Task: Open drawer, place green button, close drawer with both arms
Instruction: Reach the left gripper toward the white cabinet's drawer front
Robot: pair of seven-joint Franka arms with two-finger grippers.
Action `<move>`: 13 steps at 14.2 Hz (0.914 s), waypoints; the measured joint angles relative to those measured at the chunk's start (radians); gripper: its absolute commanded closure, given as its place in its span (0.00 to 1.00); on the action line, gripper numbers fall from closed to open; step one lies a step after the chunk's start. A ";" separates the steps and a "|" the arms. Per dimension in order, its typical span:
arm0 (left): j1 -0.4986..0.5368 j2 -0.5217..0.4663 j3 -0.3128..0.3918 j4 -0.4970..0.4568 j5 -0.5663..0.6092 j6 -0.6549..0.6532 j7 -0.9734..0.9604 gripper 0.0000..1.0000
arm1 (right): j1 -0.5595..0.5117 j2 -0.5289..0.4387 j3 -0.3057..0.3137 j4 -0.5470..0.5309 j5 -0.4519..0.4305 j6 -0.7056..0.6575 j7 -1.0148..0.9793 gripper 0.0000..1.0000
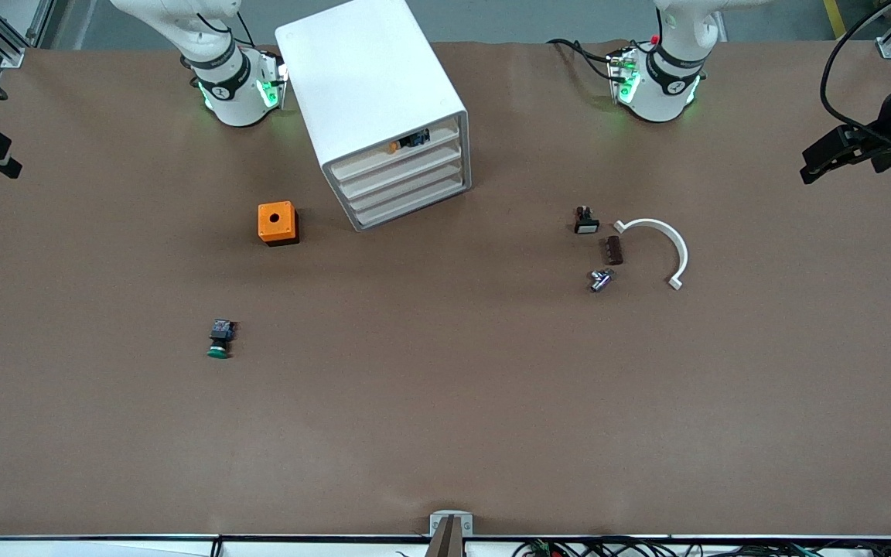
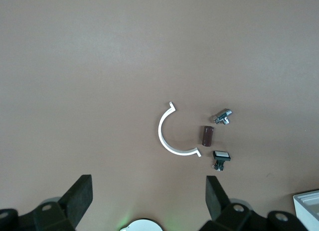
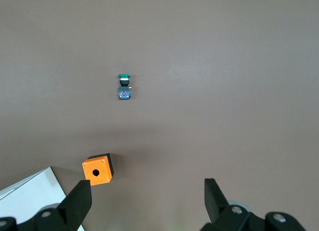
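My left pincer (image 2: 148,201) hung high over the desk (image 1: 445,433) toward my left arm's end, its two black fingers (image 2: 79,195) spread wide with nothing between them. My right pincer (image 3: 147,203) hung just as high over my right arm's end, fingers (image 3: 213,195) equally wide and empty. Both arms waited, held out sideways from their bases (image 1: 238,93) at the desk's far edge.

Brown table (image 1: 445,402), white cabinet (image 1: 372,93), orange box (image 1: 277,223), green button (image 1: 220,340)
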 measured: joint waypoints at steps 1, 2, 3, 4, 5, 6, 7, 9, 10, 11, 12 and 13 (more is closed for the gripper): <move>0.000 0.000 0.000 0.000 0.000 -0.001 0.000 0.00 | 0.000 0.000 0.000 0.000 0.000 0.000 0.000 0.00; 0.001 0.000 0.000 0.000 0.000 -0.004 0.000 0.00 | 0.000 0.000 0.000 0.000 0.000 0.000 0.000 0.00; 0.001 0.000 0.000 0.001 0.000 -0.006 0.000 0.00 | 0.000 0.000 0.000 0.000 0.000 0.000 0.000 0.00; 0.002 0.000 0.000 0.003 0.000 -0.006 0.000 0.00 | 0.000 0.000 0.000 0.000 0.000 0.000 0.000 0.00; 0.002 0.001 0.000 0.007 0.000 -0.006 0.000 0.00 | 0.000 0.000 0.000 0.000 0.000 0.000 0.000 0.00; 0.002 0.004 0.000 0.013 0.000 -0.006 0.000 0.00 | 0.000 0.000 0.000 0.000 0.000 0.000 0.000 0.00; 0.002 0.011 0.000 0.019 0.000 -0.006 0.000 0.00 | 0.000 0.000 0.000 0.000 0.000 0.000 0.000 0.00; 0.002 0.034 0.000 0.023 0.000 -0.006 0.000 0.00 | 0.000 0.000 0.001 0.000 0.000 0.000 0.000 0.00; 0.001 0.053 0.000 0.024 0.000 -0.006 0.000 0.00 | 0.000 0.000 0.001 0.000 0.000 0.000 0.000 0.00; -0.001 0.075 0.000 0.026 0.000 -0.001 0.000 0.00 | 0.000 0.000 0.001 0.000 0.000 0.000 0.000 0.00; -0.002 0.099 -0.001 0.027 0.000 0.012 0.000 0.00 | 0.000 0.000 0.001 0.000 0.000 0.000 0.000 0.00; -0.005 0.123 -0.007 0.028 0.000 0.028 -0.008 0.00 | 0.000 0.000 0.001 0.000 0.000 0.000 0.000 0.00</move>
